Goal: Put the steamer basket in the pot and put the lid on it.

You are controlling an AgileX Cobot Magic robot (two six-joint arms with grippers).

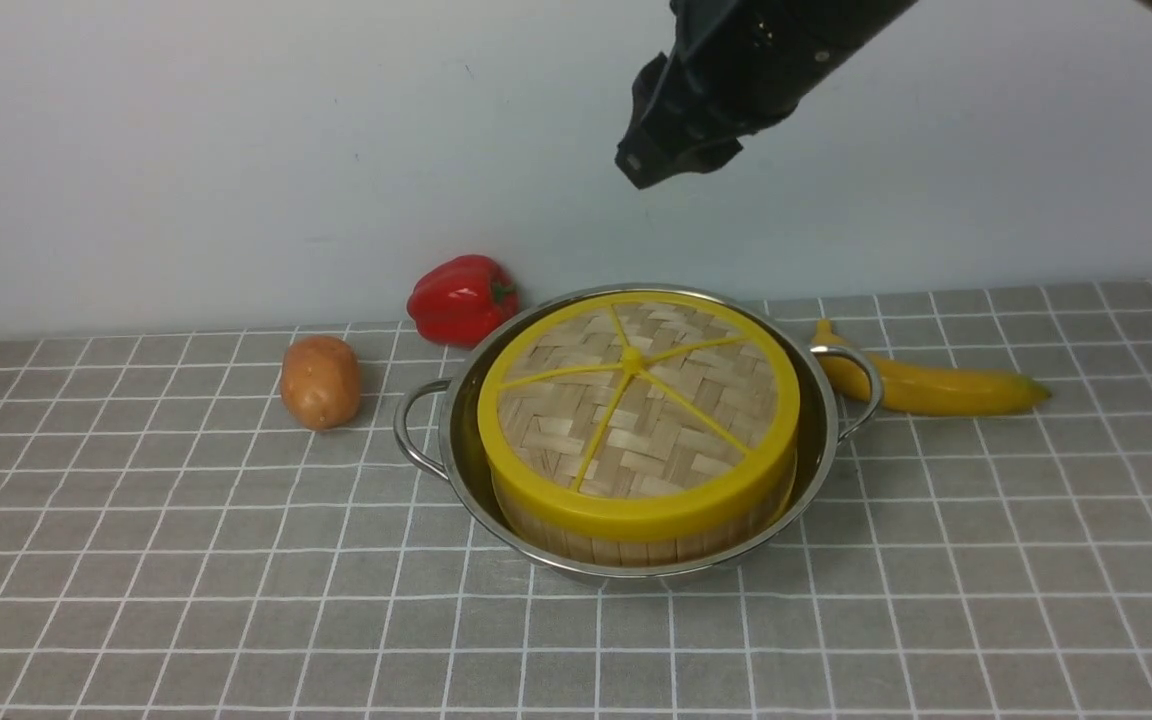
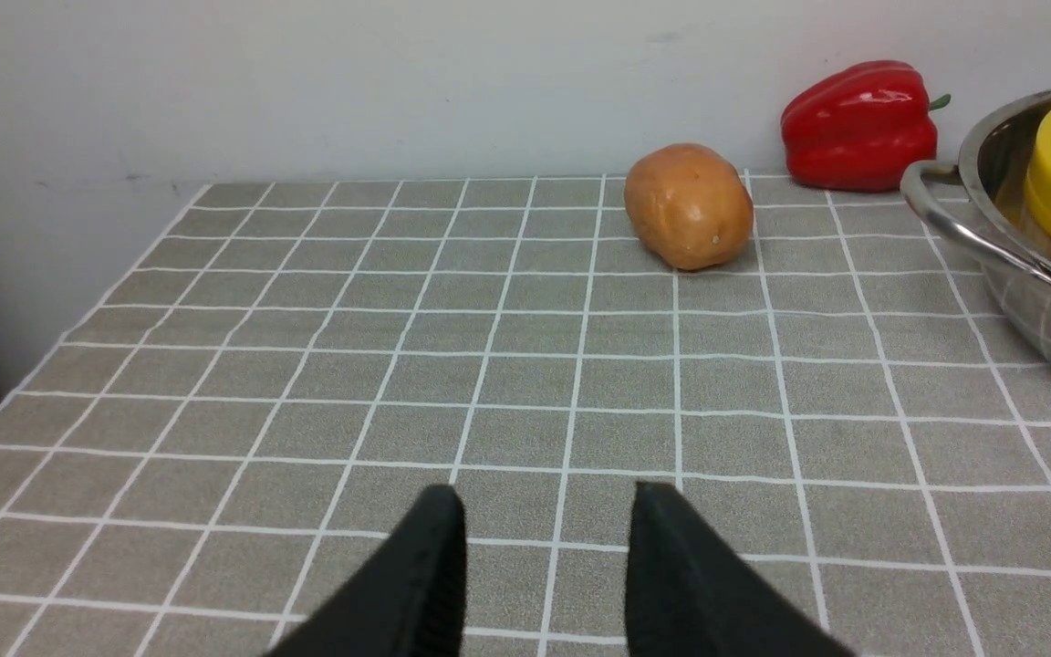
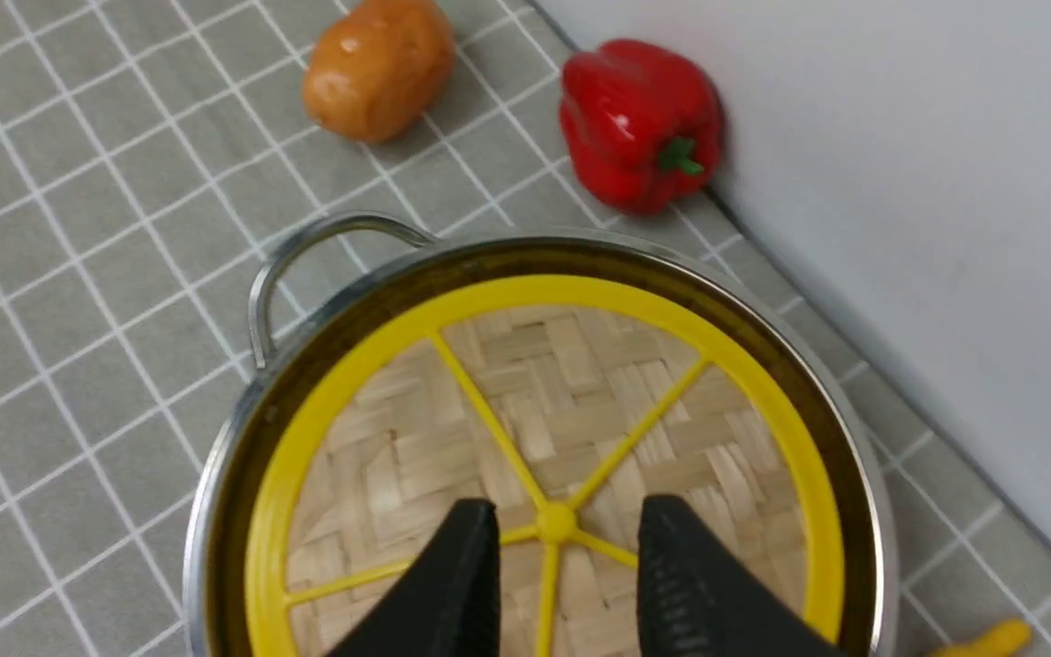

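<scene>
The lid [image 1: 676, 420] hides the inside of the steamer basket [image 1: 626, 540].

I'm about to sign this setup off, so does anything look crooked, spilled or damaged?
Nothing stands out. The lid sits evenly on the steamer basket, which is inside the pot. I see no spill or damage, though the basket's far side is hidden.

The right arm [image 1: 786, 60] reaches in from the upper right of the front view, slanting down toward the middle, its dark end raised well above the worktop. The right pincer [image 3: 569, 506] is open, its two black fingertips apart and nothing between them. The left pincer [image 2: 551, 493] also stands open and empty; the left arm is outside the front view.
</scene>
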